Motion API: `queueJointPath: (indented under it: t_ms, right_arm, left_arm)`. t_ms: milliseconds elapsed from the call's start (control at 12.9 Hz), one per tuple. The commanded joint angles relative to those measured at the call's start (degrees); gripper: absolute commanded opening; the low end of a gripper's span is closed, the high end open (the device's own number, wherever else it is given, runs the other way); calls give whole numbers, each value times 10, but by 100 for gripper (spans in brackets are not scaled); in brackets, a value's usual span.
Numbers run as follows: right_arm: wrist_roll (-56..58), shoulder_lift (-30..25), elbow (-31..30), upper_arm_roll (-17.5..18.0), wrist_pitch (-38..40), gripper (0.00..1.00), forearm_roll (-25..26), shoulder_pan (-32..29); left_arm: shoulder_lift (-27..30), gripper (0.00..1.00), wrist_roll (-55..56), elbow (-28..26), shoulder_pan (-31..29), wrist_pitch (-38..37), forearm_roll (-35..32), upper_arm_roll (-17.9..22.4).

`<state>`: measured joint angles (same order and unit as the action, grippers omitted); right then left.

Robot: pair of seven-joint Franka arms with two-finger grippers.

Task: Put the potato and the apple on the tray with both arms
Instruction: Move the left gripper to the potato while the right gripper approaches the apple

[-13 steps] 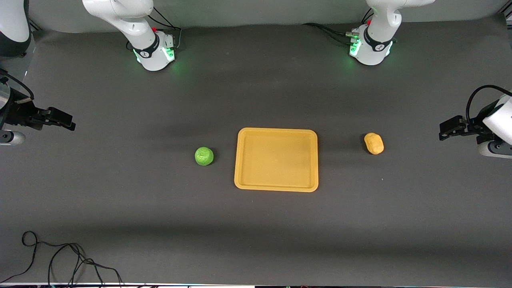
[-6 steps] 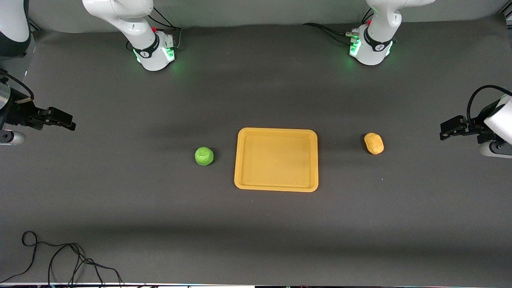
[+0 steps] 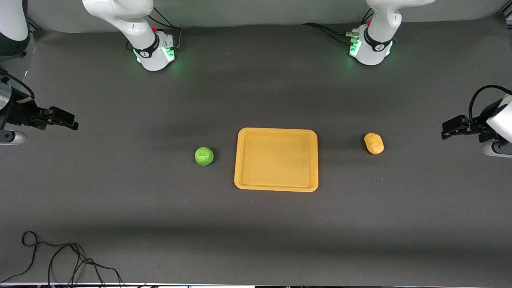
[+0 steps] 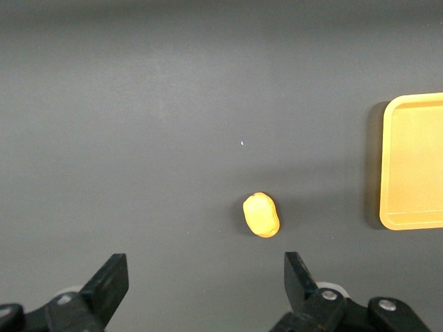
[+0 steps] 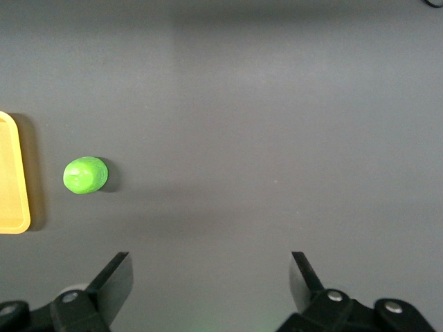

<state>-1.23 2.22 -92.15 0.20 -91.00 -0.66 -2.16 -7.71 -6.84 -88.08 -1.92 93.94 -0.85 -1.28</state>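
Note:
The orange-yellow tray (image 3: 276, 187) lies empty mid-table. The green apple (image 3: 204, 156) sits beside it toward the right arm's end, and shows in the right wrist view (image 5: 85, 175). The yellow-orange potato (image 3: 373, 143) sits beside the tray toward the left arm's end, and shows in the left wrist view (image 4: 261, 215). My left gripper (image 3: 450, 128) hangs open and empty over the table's edge at its own end, well clear of the potato. My right gripper (image 3: 66, 120) hangs open and empty over the table at its own end, well clear of the apple.
The tray's edge shows in the left wrist view (image 4: 401, 223) and the right wrist view (image 5: 14, 225). A loose black cable (image 3: 60, 260) lies at the near corner at the right arm's end. Both bases (image 3: 154, 52) (image 3: 370, 50) stand along the top.
The right gripper has crept slightly toward the apple. The left gripper has shifted slightly outward and up in the view. The apple, potato and tray have not moved.

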Motion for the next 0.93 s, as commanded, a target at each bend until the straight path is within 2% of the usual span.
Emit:
queueJointPath:
  t_ms: [0, 155, 465, 620, 852]
  right_arm:
    - [9, -8, -3, -2, 7, 100, -14, 0]
    - [9, -10, -5, -1, 7, 100, -14, 1]
    - [-17, -16, -24, -1, -2, 100, -14, 43]
    - [-91, -16, -31, -1, -8, 100, -15, 101]
    - [-196, -16, -54, -1, -44, 100, -15, 186]
  left_arm:
    - [11, 100, 7, -11, 1, -9, -5, -1]
    - [11, 100, 3, -13, 1, -15, 3, -2]
    - [9, 100, -4, -32, 4, -22, 8, -2]
    - [7, 100, 6, -58, 9, -10, 8, -4]
    - [-19, 100, -4, -61, 12, 5, 8, -5]
